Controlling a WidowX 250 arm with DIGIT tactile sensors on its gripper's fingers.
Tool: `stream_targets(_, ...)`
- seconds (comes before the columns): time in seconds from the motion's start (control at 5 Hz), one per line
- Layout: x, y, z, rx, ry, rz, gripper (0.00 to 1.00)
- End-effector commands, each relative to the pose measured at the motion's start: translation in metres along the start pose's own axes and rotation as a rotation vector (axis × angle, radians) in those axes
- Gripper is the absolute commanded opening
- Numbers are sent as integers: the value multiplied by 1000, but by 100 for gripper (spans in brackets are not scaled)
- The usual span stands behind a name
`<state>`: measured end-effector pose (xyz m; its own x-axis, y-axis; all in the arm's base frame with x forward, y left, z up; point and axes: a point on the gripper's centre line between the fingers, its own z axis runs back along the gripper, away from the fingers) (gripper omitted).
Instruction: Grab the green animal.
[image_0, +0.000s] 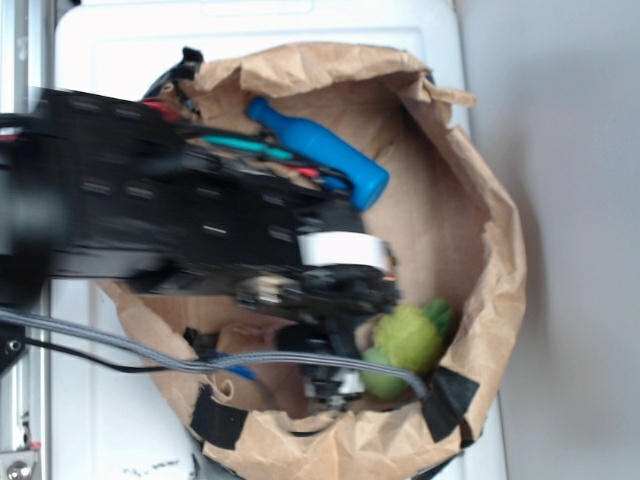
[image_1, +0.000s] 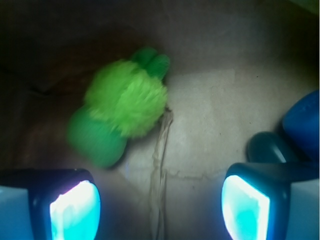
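Observation:
The green animal (image_0: 405, 345) lies on the floor of a brown paper bag (image_0: 490, 260), near its front right wall. It has a fuzzy yellow-green body, a smooth green head and darker nubs. In the wrist view the green animal (image_1: 122, 107) lies ahead and left of centre, head toward the left finger. My gripper (image_0: 335, 350) hovers inside the bag just left of the toy. In the wrist view my gripper (image_1: 160, 207) is open and empty, both pads (image_1: 75, 212) apart over bare paper.
A blue bottle (image_0: 320, 150) lies at the back of the bag and shows at the wrist view's right edge (image_1: 302, 125), with a dark rounded object (image_1: 265, 147) beside it. The bag's walls ring the gripper. Black tape (image_0: 450, 400) patches the front rim. Cables (image_0: 200, 360) cross the front.

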<state>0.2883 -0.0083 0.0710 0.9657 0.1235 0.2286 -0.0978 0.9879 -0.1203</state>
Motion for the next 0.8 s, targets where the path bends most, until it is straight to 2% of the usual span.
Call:
stream_targets(0.0,22,-3,31,-103,-63,110,100)
stream_targets(0.2,12,0,47,-212,-110,170,100)
stream_targets(0.4,10,-7,44,-204,-122,190,100)
stream_targets(0.6,19,-16,31,-143,-119,202,100)
